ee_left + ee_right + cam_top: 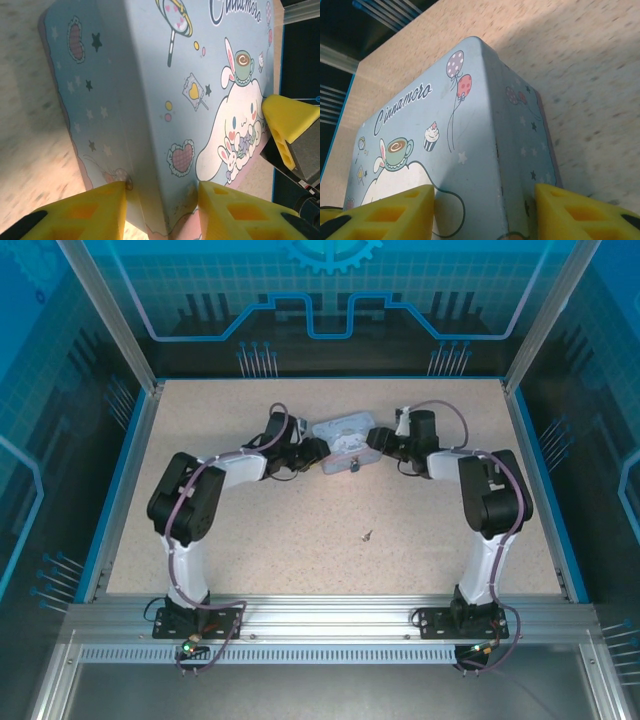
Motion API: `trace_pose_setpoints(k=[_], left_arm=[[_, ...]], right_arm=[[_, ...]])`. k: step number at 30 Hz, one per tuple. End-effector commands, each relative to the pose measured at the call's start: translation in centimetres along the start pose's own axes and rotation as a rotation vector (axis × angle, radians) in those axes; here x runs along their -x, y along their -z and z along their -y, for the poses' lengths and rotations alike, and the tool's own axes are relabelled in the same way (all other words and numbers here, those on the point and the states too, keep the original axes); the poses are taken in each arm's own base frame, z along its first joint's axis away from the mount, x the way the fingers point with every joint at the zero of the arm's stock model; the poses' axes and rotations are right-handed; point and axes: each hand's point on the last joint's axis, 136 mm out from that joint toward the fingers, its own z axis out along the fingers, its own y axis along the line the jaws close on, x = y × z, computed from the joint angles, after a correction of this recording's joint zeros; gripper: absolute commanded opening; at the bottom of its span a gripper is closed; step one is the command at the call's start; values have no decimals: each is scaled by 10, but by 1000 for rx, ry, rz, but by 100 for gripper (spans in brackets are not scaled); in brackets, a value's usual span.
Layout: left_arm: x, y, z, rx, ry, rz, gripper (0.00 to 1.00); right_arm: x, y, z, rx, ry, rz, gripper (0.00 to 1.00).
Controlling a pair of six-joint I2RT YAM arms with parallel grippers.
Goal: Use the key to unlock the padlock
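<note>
Both sets of fingers are clamped on the pale blue tin [345,430]. The left fingers [85,212] straddle one end edge, one finger on the pictured lid and one on the side wall. The right fingers [570,212] grip the opposite end likewise. The tin is being moved over the back half of the speckled worktop [250,530], flanked closely by both wrists. The padlock [352,464] appears as a small dark spot at the tin's near edge; its detail is too small to tell. The key [367,535] lies flat on the worktop, well apart from the tin, toward the arm bases and nearer the right arm.
</note>
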Motion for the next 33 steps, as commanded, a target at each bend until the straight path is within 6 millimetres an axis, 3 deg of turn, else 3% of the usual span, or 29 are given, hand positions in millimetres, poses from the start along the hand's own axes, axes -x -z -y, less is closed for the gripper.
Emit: trace_pose_setpoints(k=[1,6,8,13,17,19,23,26,28,31,33], left_arm=[[-26,15,1,-12,-47,-26,42],[-50,37,-18,36,-30,-45,44],[-54,44,-21,42,-29,-37,45],[-47,62,-24,81,-47,14,53],[-34,84,-24,109,-66,70,64],[-27,98,-23,121,-79,107,69],[-10,135,-18,153,-121,209,77],[1,162,-15,164,-137,287,79],[8,179,-11,172,-156,341,80],[16,201,-7,183,-175,417,82],[21,213,-3,178,-185,461,83]], right_arm=[[-72,-6,-48,117,3,-195,52],[-97,-3,-65,116,34,-222,54],[-96,-1,-64,96,42,-215,63],[-75,2,-61,50,83,-200,84],[-44,15,-59,-4,128,-148,98],[-31,27,-55,-42,147,-124,100],[-23,62,-45,-130,149,-107,100],[-33,94,-44,-181,124,-117,97],[-47,113,-47,-199,89,-134,87],[-76,139,-51,-250,27,-164,83],[-112,152,-43,-313,-23,-220,83]])
